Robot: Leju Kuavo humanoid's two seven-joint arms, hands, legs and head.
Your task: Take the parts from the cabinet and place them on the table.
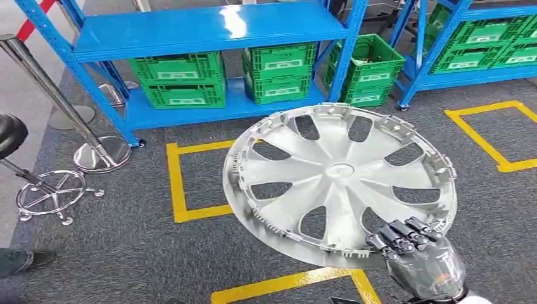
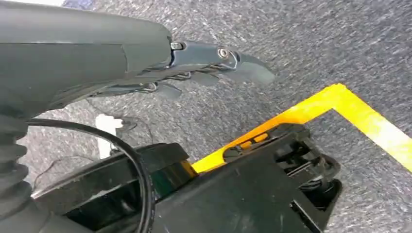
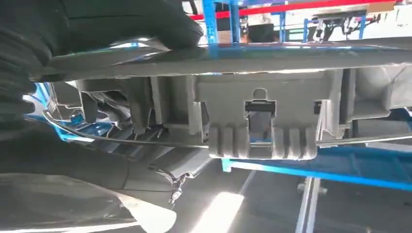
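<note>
A large silver wheel cover (image 1: 339, 180) with curved spokes hangs in the air over the carpet, its inner side facing me. My right hand (image 1: 418, 256) grips its near rim at the lower right, dark fingers hooked over the edge. In the right wrist view the cover's rim with its plastic clips (image 3: 260, 128) runs across close up, my right hand (image 3: 92, 29) clamped around it. My left hand (image 2: 160, 63) hangs beside my body above the grey carpet, its fingers held straight with nothing in them.
A blue shelf rack (image 1: 209, 38) with green crates (image 1: 180, 79) stands ahead; another rack (image 1: 487, 44) is at the right. Yellow tape squares (image 1: 180, 180) mark the carpet. A chrome post base (image 1: 101, 155) and a stool (image 1: 47, 190) stand at the left. A person's shoe (image 1: 25, 258) is at the lower left.
</note>
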